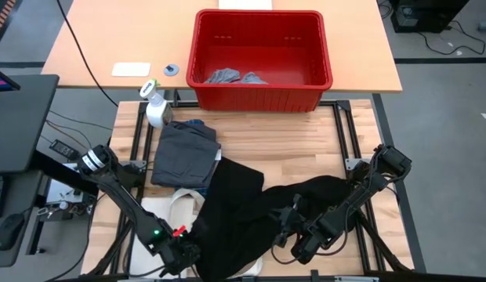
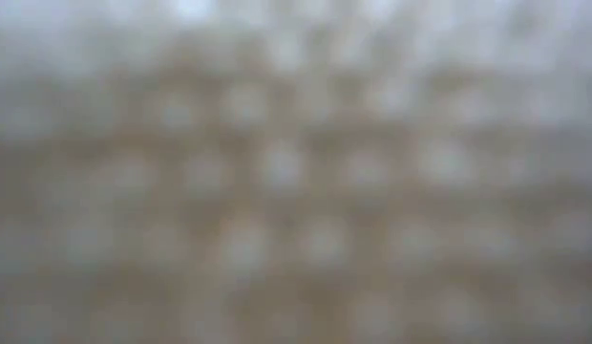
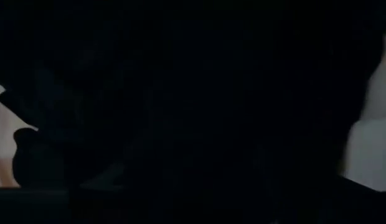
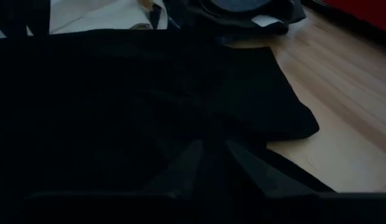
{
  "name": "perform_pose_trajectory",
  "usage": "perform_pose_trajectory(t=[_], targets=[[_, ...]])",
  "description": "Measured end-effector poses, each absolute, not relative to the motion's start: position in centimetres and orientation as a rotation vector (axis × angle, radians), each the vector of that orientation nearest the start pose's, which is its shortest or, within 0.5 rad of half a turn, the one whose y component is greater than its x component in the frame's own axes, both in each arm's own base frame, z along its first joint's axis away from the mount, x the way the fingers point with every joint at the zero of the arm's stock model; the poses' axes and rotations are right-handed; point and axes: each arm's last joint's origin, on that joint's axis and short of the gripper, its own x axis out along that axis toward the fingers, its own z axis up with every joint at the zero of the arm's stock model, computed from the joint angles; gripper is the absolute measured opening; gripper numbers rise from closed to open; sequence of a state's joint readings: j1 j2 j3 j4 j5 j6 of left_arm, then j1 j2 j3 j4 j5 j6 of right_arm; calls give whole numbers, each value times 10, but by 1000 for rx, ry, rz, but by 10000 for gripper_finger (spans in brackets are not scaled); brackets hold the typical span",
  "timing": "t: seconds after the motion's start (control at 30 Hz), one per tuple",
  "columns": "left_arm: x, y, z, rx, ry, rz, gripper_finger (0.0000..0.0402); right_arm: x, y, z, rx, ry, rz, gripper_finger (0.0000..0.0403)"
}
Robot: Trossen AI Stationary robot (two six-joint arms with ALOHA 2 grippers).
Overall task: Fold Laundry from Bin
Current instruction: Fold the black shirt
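Large black fabric garment (image 1: 243,207) lies under both pincers on the pale wooden surface (image 1: 306,149); whether the left is apart or clamped cannot be told, the right is nearly shut.

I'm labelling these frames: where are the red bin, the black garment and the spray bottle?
red bin (image 1: 260,100): high view, front wall.
black garment (image 1: 235,211): high view, middle of the cloth.
spray bottle (image 1: 157,110): high view, white body.

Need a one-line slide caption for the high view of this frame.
Both grippers, left gripper and right gripper, work the black garment at the table's near edge; red bin holds grey pieces.
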State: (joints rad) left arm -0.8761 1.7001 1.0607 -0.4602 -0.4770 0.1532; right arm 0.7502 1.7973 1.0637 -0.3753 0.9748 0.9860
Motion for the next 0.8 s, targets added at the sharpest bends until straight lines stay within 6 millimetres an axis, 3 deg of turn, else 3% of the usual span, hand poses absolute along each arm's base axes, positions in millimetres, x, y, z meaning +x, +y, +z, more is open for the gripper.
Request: perform_pose_trajectory(t=[0.17, 0.37, 0.6, 0.8], targets=[[223, -246, 177, 881, 842, -444, 169, 264, 214, 166, 95, 526, -502, 74], [226, -248, 194, 856, 821, -430, 22, 264, 214, 166, 105, 523, -503, 74], [226, -252, 242, 774, 756, -432, 15, 265, 217, 167, 145, 529, -473, 74], [236, -246, 256, 689, 690, -317, 15, 266, 220, 166, 173, 572, -422, 74]])
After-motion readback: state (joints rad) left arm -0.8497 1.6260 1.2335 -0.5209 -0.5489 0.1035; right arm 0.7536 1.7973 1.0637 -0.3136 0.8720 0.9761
